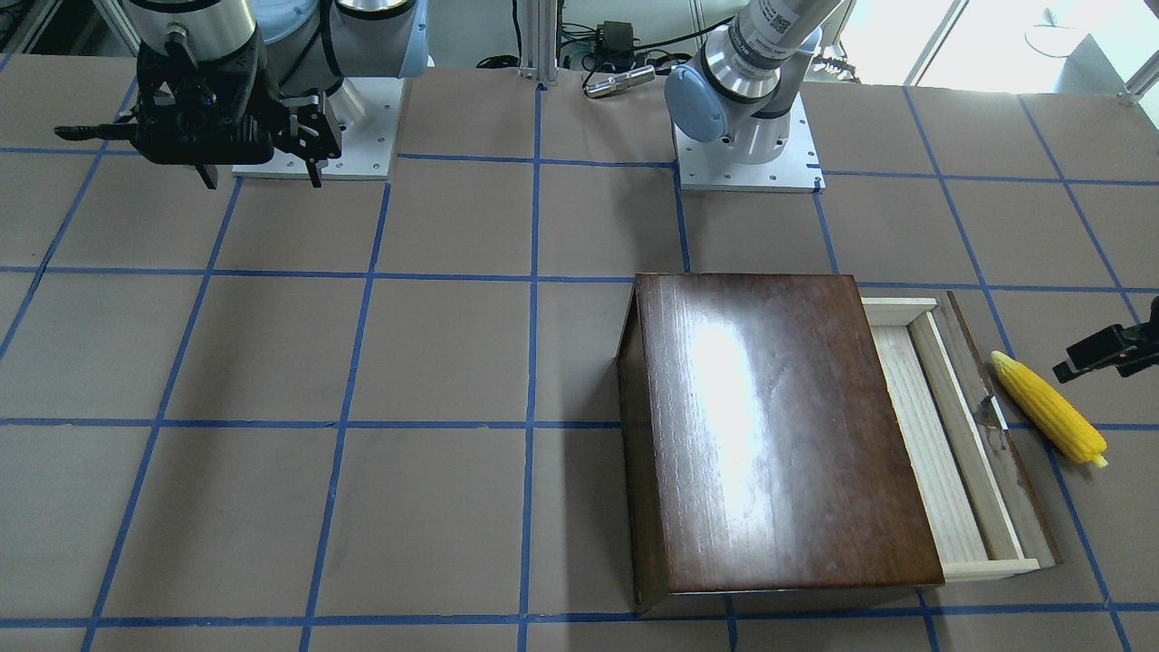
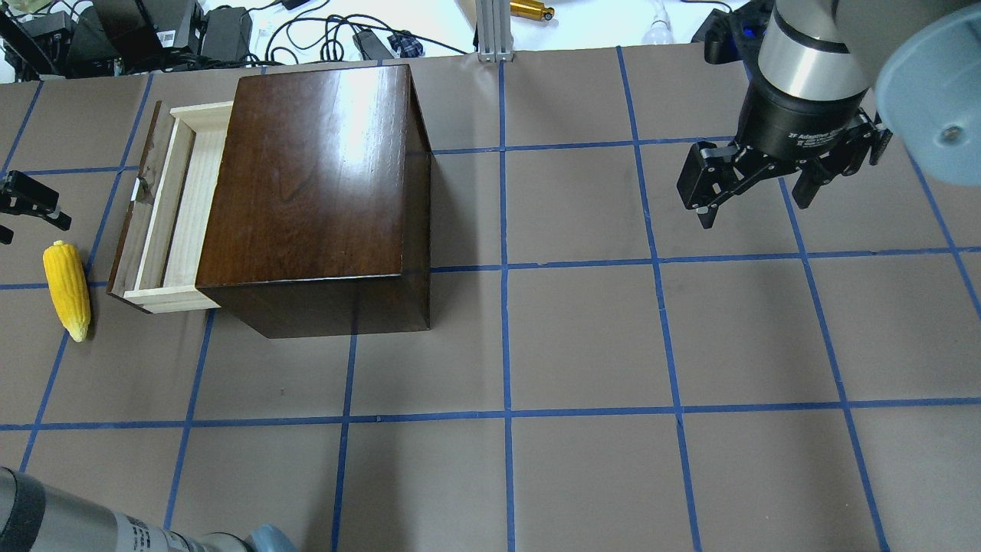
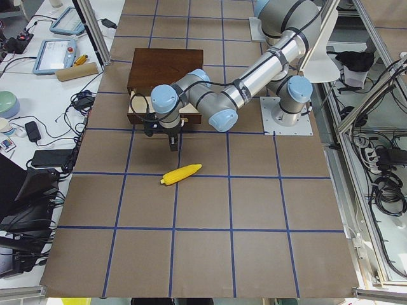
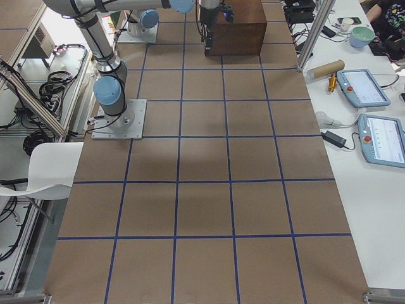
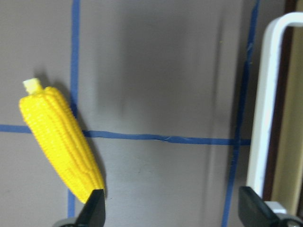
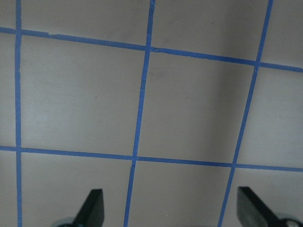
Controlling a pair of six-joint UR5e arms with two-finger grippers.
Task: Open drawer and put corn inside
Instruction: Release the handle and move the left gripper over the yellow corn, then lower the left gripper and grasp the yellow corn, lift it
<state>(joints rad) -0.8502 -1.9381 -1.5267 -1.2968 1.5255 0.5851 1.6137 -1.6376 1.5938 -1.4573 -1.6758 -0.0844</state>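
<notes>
The dark wooden box stands on the table with its drawer pulled partly out; the pale-wood tray shows behind the dark front panel. The yellow corn lies on the table just beyond the drawer front, also visible in the front view and the left wrist view. My left gripper is open and empty, hovering between the corn and the drawer front, at the frame edge in the overhead view. My right gripper is open and empty, high over bare table far from the box.
The brown table surface carries a blue tape grid. Cables and small devices lie along the far edge behind the box. Tablets, a cardboard tube and other gear sit on the side bench beyond the table's end.
</notes>
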